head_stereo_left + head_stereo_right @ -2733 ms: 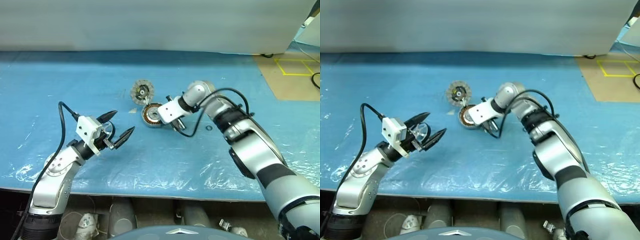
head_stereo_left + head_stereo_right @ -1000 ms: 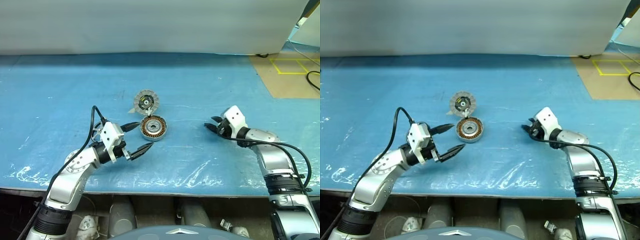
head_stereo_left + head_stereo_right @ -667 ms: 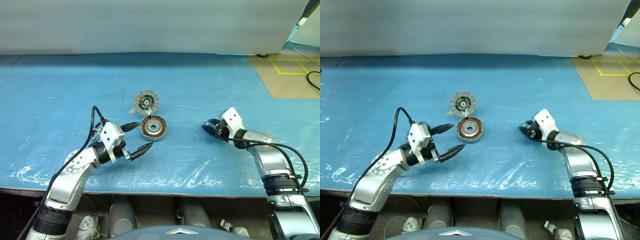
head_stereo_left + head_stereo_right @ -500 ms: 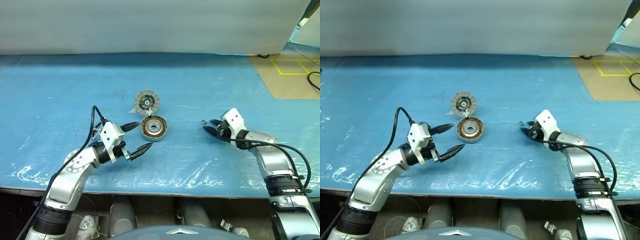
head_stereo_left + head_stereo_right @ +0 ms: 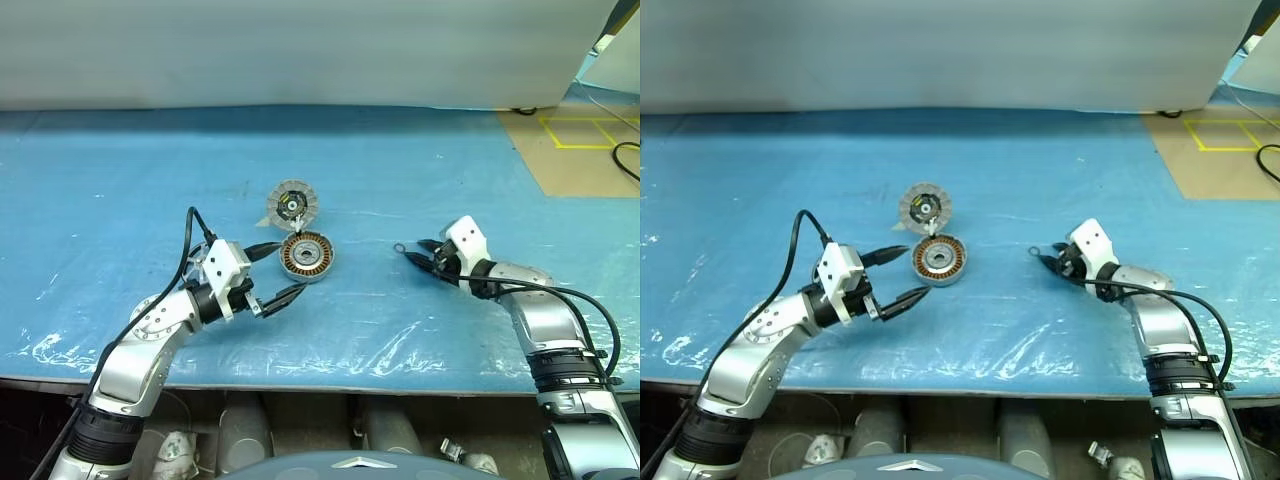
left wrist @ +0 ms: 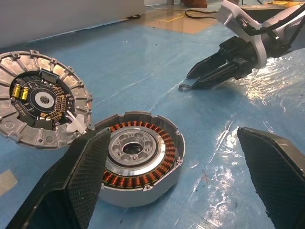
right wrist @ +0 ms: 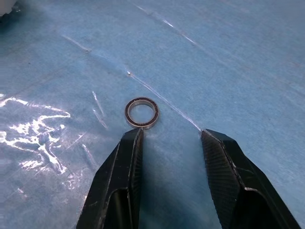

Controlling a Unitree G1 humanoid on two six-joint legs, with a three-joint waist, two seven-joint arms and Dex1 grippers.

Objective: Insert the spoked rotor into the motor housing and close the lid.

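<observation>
The spoked rotor, copper windings round a silver hub, lies flat on the blue table inside a low grey wall. Touching its far edge lies the lid, a grey finned round shell with a dark centre. My left gripper is open wide just in front of the rotor, which lies ahead between the fingers. My right gripper is open on the table to the rotor's right, with nothing between its fingers.
A small metal ring lies on the blue sheet at the right gripper's fingertips, one tip beside it. A tan floor patch with yellow tape is at the far right. A white wall runs behind the table.
The right gripper has left the rotor and drawn back to the right, and the left gripper has come up to the rotor. Over the last second the small ring has come into view at the right fingertips.
</observation>
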